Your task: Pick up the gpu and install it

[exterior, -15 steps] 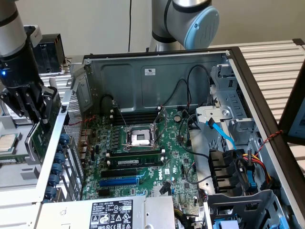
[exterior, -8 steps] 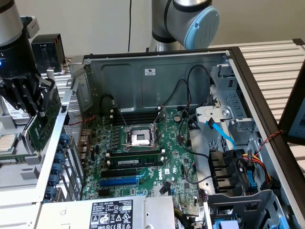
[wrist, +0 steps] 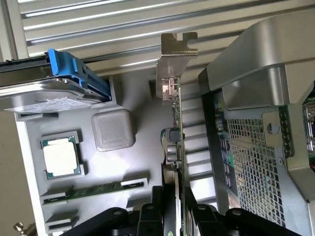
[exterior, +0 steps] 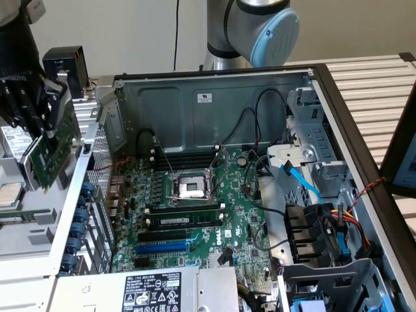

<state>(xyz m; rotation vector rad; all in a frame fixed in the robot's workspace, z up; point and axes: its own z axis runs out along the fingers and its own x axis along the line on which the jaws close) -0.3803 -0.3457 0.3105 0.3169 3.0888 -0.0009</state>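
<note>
Gripper [exterior: 36, 120] grasping gpu [exterior: 55, 153], aloft over parts tray [wrist: 142, 147], case wall [exterior: 101, 153] between it and motherboard [exterior: 240, 214]

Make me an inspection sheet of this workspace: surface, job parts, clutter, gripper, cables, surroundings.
Surface: slatted table carrying the open computer case.
Job's things: gpu held in the air outside the case, at the exterior view's left; motherboard lies inside the case.
Clutter: tray with a processor, memory stick and hard drive.
Grippers: gripper shut on the gpu.
Cables: blue cable and coloured wires inside the case.
Surroundings: plain wall; arm behind the case.
</note>
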